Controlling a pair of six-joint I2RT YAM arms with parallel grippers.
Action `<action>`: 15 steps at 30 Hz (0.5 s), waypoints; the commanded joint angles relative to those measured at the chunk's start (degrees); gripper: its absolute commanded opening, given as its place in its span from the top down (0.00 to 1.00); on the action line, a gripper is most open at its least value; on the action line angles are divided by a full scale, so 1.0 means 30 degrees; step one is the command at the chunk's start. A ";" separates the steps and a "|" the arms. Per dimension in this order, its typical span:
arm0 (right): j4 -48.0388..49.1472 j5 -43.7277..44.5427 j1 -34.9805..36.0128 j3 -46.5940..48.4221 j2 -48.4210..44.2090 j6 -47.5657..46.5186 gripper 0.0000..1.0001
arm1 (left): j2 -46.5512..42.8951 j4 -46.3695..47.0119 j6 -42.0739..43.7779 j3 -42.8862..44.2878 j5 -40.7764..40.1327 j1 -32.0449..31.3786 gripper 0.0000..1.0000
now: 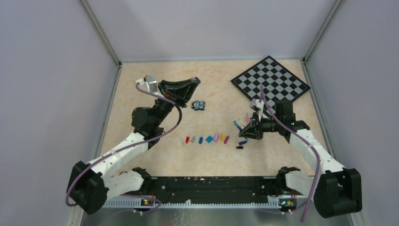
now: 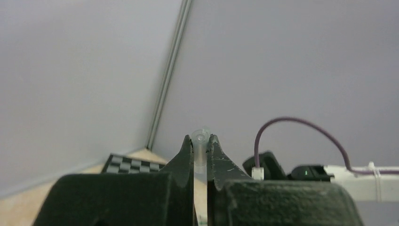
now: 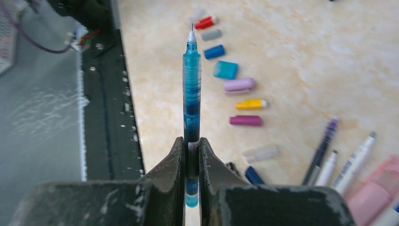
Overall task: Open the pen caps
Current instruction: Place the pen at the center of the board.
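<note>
Right gripper [image 3: 190,143]: jaws pressed onto the rear end of a teal pen [image 3: 191,80], centre of the right wrist frame, nib bare and uncapped. Left gripper [image 2: 201,147]: pinching a small translucent cap [image 2: 201,137], lower centre of the left wrist frame. Loose caps [image 3: 239,85] lie in a row, just below the centre of the top external frame. Assessment: pen light, stiff, smooth-barrelled, likely slippery; nib fragile; hold mid-barrel, never the tip.

Smooth white links [image 1: 117,153], black joints [image 1: 146,117], purple cables [image 1: 180,115]; left claw [image 2: 201,141], right claw [image 3: 190,141] are black.
</note>
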 commanded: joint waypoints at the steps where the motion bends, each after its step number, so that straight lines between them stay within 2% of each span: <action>1: -0.2203 0.4482 -0.0400 0.1121 -0.1415 -0.3465 1.00 | -0.2543 -0.4056 -0.0825 -0.1991 0.1605 0.0141 1.00; 7: -0.3623 0.5602 -0.2844 0.1447 -0.2208 -0.4581 1.00 | -0.5712 -0.7150 -0.3035 -0.5891 0.3237 0.0135 1.00; 11: -0.5307 0.8193 -0.2989 0.2077 -0.1901 -0.5931 1.00 | -0.7010 -0.7364 -0.4484 -0.8019 0.4517 0.0106 1.00; 15: -0.6536 1.1000 -0.3253 0.2527 -0.1240 -0.6167 1.00 | -0.6877 -0.6948 -0.5336 -0.9488 0.5670 0.0018 1.00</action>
